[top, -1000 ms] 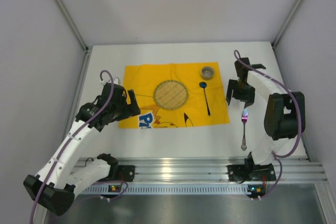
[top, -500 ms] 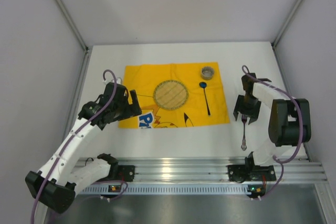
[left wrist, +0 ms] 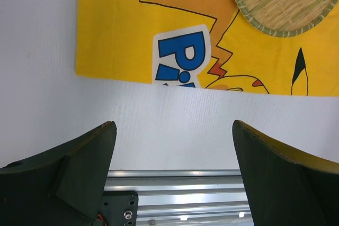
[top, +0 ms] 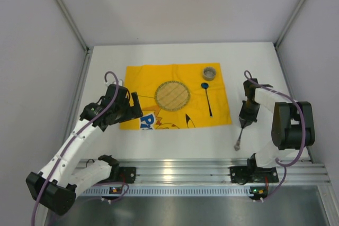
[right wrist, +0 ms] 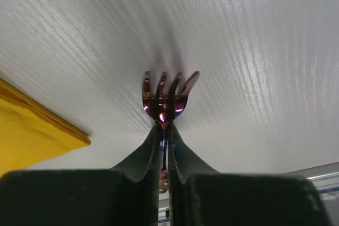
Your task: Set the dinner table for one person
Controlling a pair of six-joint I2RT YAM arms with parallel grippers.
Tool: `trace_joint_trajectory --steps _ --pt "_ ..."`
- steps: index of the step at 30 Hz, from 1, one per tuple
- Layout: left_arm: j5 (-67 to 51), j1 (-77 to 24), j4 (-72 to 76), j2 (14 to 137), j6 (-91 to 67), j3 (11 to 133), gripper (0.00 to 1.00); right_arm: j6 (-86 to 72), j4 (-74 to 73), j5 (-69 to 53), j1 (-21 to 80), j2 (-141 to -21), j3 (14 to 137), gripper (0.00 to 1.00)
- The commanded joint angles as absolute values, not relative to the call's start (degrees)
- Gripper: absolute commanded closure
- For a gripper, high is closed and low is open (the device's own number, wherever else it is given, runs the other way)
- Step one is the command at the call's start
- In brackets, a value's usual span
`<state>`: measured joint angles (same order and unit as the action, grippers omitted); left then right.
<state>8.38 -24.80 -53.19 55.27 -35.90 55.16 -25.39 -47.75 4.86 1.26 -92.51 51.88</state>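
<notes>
Jaws on your left gripper (left wrist: 172, 125) stand wide apart with nothing between them. It hovers over the bare large matte white dinner table (top: 175, 141), just off the near left edge of the yellow cartoon-printed cloth (top: 143, 80), and looks parked there as a spare hand. The cloth lies flat in the middle of the dinner table and serves as the placemat. On it, near the centre, sits the round woven bamboo plate (top: 172, 95). To the plate's right you have the small grey metal cup (top: 210, 72) at the far corner and the thin dark spoon with a blue bowl (top: 207, 98) just below it, handle pointing toward the silver aluminium rail (top: 175, 170).

Further right, off the cloth, your right gripper (right wrist: 165, 130) is clamped on the neck of the iridescent metal fork (right wrist: 165, 99), just behind the tines. Gripping it there leaves the long handle free and trailing toward the rail. Whether the fork has left the surface, you cannot tell. My guess: it belongs beside the plate.
</notes>
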Motion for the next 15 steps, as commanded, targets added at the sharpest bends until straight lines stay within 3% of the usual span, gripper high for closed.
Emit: trace_joint_trajectory --steps 1,7,15 --pt "9.1 -25.0 -52.5 54.8 -36.4 56.8 0.04 -25.6 -43.4 5.1 1.0 -95.2 50.3 1.00" --pt "9.0 -25.0 -52.4 55.1 -36.4 57.6 0.04 -23.4 -48.4 8.8 1.2 -94.4 59.9 1.00" --pt "2.1 -25.2 -44.5 64.5 -32.9 63.3 0.05 -26.1 -62.6 4.0 8.0 -95.2 90.0 1.00"
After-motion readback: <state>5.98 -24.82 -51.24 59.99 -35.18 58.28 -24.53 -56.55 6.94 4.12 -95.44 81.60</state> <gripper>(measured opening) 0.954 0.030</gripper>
